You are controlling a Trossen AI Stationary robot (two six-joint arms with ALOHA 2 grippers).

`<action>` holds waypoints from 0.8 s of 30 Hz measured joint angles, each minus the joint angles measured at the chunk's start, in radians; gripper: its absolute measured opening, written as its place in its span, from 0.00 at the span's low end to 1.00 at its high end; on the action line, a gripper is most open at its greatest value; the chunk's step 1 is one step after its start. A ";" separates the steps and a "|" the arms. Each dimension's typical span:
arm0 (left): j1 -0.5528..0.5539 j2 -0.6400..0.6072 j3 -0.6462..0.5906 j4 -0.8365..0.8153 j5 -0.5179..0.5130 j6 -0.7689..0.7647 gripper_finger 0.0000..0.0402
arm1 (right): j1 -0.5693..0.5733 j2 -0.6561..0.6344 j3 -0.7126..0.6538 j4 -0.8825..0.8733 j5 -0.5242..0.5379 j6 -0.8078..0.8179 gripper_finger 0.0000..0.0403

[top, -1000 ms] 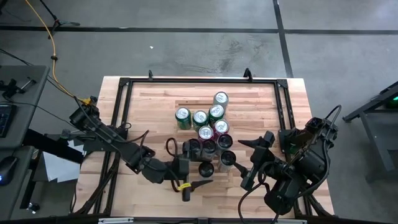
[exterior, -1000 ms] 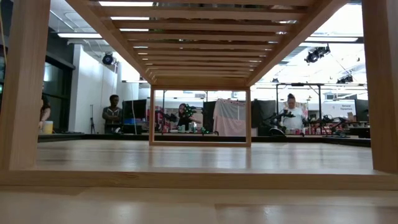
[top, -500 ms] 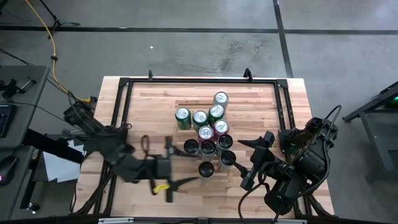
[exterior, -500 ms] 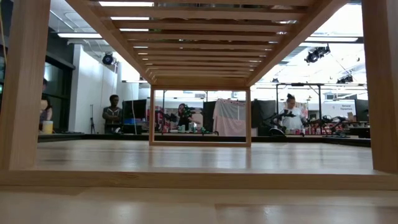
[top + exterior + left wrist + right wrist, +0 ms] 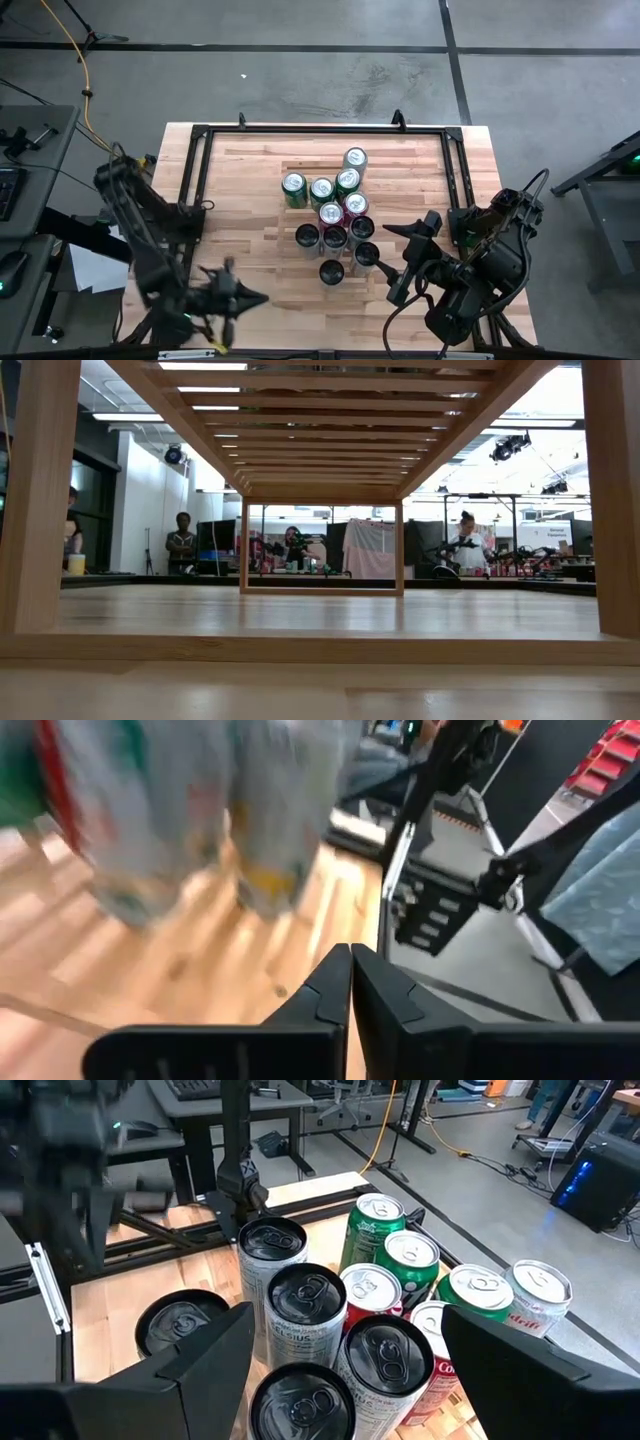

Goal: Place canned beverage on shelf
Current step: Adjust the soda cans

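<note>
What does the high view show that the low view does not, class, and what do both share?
Only the high view: the cluster of cans standing on the wooden table top, the shut left gripper near the table's front left corner, and the open right gripper beside the cans. Only the low view: the shelf's underside slats, the open space beneath, and people in the room behind. Shared: the pale wooden table top itself.

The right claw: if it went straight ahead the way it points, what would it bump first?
Probably the dark-topped cans at the near edge of the cluster. The open right claw points right at them, though depth is hard to judge.
</note>
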 joint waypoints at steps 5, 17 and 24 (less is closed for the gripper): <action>0.077 0.117 -0.012 0.145 0.127 0.011 0.00 | -0.003 0.000 0.000 0.000 0.006 0.000 0.76; 0.288 0.245 0.039 0.279 0.338 0.077 0.00 | -0.003 0.000 0.000 0.001 0.019 0.027 0.76; 0.312 0.251 0.039 0.283 0.321 0.027 0.00 | -0.003 0.000 0.000 0.001 0.019 0.026 0.76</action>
